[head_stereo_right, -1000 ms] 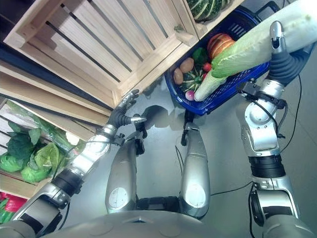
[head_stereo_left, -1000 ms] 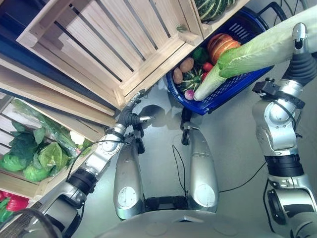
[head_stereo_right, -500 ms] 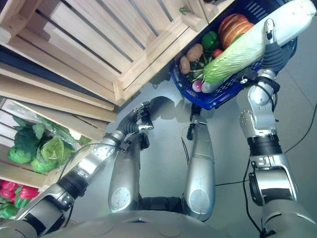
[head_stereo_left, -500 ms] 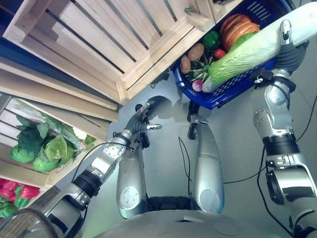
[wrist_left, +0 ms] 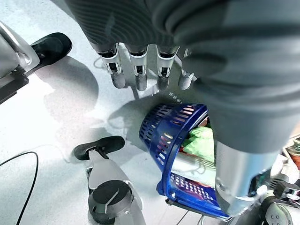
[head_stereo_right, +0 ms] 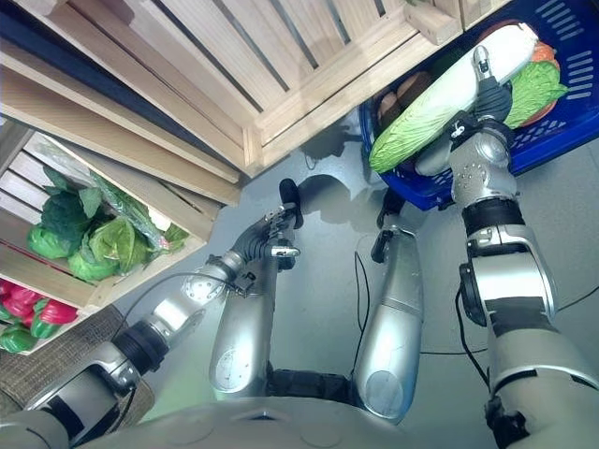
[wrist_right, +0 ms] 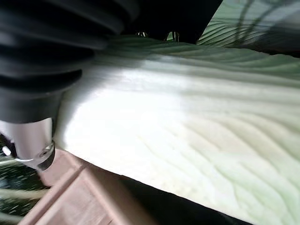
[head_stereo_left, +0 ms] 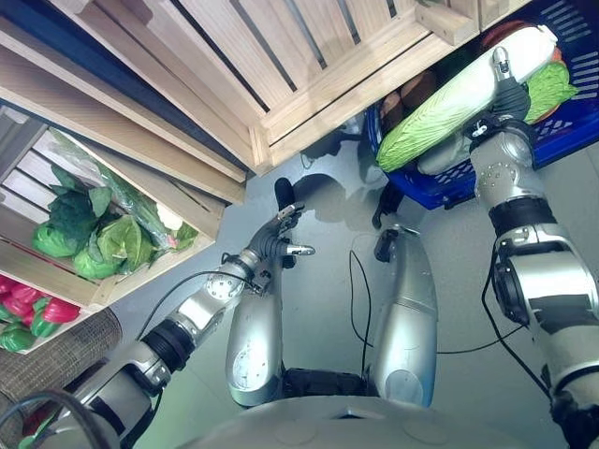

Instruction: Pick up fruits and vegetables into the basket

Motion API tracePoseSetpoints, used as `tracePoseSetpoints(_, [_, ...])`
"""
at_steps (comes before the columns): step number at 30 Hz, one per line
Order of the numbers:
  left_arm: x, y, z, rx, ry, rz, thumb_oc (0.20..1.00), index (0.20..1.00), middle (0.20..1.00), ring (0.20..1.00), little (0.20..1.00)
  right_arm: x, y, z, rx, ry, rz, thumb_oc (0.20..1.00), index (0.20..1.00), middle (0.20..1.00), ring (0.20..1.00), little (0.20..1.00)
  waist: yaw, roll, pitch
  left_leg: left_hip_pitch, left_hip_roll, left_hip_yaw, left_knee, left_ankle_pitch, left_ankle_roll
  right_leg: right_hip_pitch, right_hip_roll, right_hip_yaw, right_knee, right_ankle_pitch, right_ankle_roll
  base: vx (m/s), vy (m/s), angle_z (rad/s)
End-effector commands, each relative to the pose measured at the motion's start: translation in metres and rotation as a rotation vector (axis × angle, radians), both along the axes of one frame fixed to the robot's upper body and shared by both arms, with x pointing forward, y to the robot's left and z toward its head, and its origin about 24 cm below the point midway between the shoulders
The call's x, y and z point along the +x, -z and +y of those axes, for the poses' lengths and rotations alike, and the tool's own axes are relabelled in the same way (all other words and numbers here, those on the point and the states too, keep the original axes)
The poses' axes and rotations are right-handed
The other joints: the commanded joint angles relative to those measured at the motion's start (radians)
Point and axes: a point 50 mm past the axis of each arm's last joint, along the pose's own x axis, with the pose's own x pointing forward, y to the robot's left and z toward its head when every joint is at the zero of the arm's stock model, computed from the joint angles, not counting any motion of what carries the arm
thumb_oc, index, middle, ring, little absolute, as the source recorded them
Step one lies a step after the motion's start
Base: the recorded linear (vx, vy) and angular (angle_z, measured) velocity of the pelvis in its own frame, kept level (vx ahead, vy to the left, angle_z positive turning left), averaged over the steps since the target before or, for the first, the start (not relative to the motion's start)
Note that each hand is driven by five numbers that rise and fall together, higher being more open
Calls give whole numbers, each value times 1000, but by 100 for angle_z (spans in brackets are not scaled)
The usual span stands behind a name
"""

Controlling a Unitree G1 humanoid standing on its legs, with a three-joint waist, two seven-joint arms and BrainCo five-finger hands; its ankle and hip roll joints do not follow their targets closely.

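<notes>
A long pale-green napa cabbage (head_stereo_left: 449, 103) hangs slantwise over the blue basket (head_stereo_left: 440, 192), with my right hand (head_stereo_left: 508, 94) shut around its body. In the right wrist view the cabbage (wrist_right: 187, 131) lies tight against the hand's dark cover (wrist_right: 42, 56). The basket (wrist_left: 157, 136) stands on the grey floor under a wooden crate's corner and holds brown potatoes (head_stereo_right: 407, 89) and a leafy green (head_stereo_right: 533, 84). My left hand (head_stereo_left: 278, 241) hangs low over the floor, open and holding nothing, its fingers (wrist_left: 136, 70) straight.
Slatted wooden crates (head_stereo_left: 309, 56) overhang the basket at the top. A lower crate on the left holds leafy greens (head_stereo_left: 94, 234) and red peppers (head_stereo_left: 28, 313). A woven mat (head_stereo_left: 56, 360) lies at the lower left.
The camera has shifted. My right hand has brought the cabbage further in over the basket. My left hand has dropped away from the crate's corner.
</notes>
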Motion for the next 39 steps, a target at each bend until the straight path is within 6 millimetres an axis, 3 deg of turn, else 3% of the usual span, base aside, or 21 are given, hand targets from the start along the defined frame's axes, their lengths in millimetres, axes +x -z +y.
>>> tracePoseSetpoints(1, [-16,2,-27,-66,86,7,1000,1000,1000,1000,1000,-9,-2,-30,-31,110,65,200,200,200,200,200,4,150,-56,-63,-25,6,105,-116,28,-10,42,-17,66,-84,37,0,0,0])
tracePoseSetpoints(9, [-21,2,-33,-62,108,-13,1000,1000,1000,1000,1000,-18,7,-50,18,351,172,200,200,200,200,200,20,165,-56,-79,-34,-10,112,-119,40,-24,42,-14,79,-87,37,-4,2,1])
tracePoseSetpoints(10, [-21,2,-33,-62,106,-14,1000,1000,1000,1000,1000,-19,8,-52,31,385,180,407,407,407,407,407,21,165,-56,-80,-35,-11,110,-116,41,-24,44,-15,75,-83,37,-79,13,5])
tracePoseSetpoints(11, [-20,1,-33,-61,102,-22,1000,1000,1000,1000,1000,-21,8,-55,66,430,186,1000,1000,1000,1000,1000,23,165,-56,-98,-35,-4,102,-95,50,-37,42,-27,63,-60,28,-79,13,5])
tracePoseSetpoints(14, [-23,4,-34,-58,105,-16,1000,1000,1000,1000,1000,-25,17,-58,118,471,208,1000,1000,1000,1000,1000,25,164,-56,-72,-39,-16,105,-117,45,-10,47,-15,68,-82,38,-14,0,5])
tracePoseSetpoints(15, [-22,2,-35,-56,104,-22,1000,1000,1000,1000,1000,-27,18,-59,139,486,183,1000,1000,1000,1000,1000,24,161,-56,-82,-40,-10,95,-97,53,-14,48,-26,50,-56,30,31,-2,2])
tracePoseSetpoints(16, [-24,4,-34,-53,104,-16,1000,1000,1000,1000,1000,-27,22,-59,138,492,184,1000,1000,1000,1000,1000,24,160,-56,-63,-43,-18,96,-112,47,5,51,-16,51,-70,37,-83,14,1])
tracePoseSetpoints(20, [-23,4,-29,-53,84,-10,1000,1000,1000,1000,1000,-29,24,-57,124,510,135,1000,1000,1000,1000,1000,18,147,-56,-40,-40,-11,67,-89,51,35,59,-28,8,-40,34,-27,13,0])
tracePoseSetpoints(27, [-27,19,-11,-43,18,68,1000,1000,1000,1000,1000,-40,40,-44,80,530,2,1000,1000,1000,1000,1000,-14,96,-56,90,-30,-5,11,-81,43,167,70,-27,-71,-15,44,-22,44,-4])
tracePoseSetpoints(34, [-34,37,7,9,-63,121,1000,1000,1000,1000,1000,-60,57,-2,-111,416,-127,1000,1000,1000,1000,1000,-69,21,-56,246,-4,11,-55,-71,33,329,83,-12,-166,15,58,-6,45,-6])
tracePoseSetpoints(36, [-36,43,18,8,-113,141,1000,1000,1000,1000,1000,-72,63,21,-240,319,-176,1000,1000,1000,1000,1000,-89,-9,-56,315,4,17,-81,-69,30,404,88,-5,-203,23,64,-10,60,-12])
tracePoseSetpoints(39, [-40,49,27,7,-146,171,1000,1000,1000,1000,1000,-84,74,41,-329,224,-180,1000,1000,1000,1000,1000,-104,-31,-56,394,11,19,-106,-66,24,491,91,-2,-246,30,69,31,43,-8])
